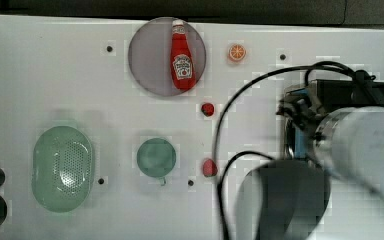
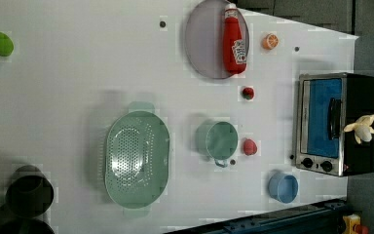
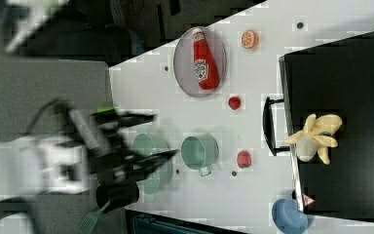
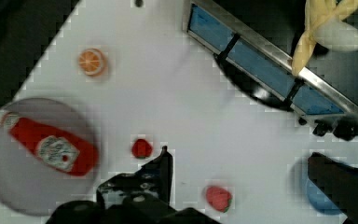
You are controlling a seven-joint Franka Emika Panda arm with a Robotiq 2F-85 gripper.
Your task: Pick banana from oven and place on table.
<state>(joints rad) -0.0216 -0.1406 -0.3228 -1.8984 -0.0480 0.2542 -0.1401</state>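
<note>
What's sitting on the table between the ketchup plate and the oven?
In the left view, a small red strawberry lies on the white table between the plate and the oven; an orange slice sits farther up.

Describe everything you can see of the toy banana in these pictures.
The banana is a small, pale yellow and cream toy that looks like plastic, half peeled, with its peel flaps splayed outward. It lies on the oven's flat black top, near the front edge above the door handle. Nothing else touches it.
</note>
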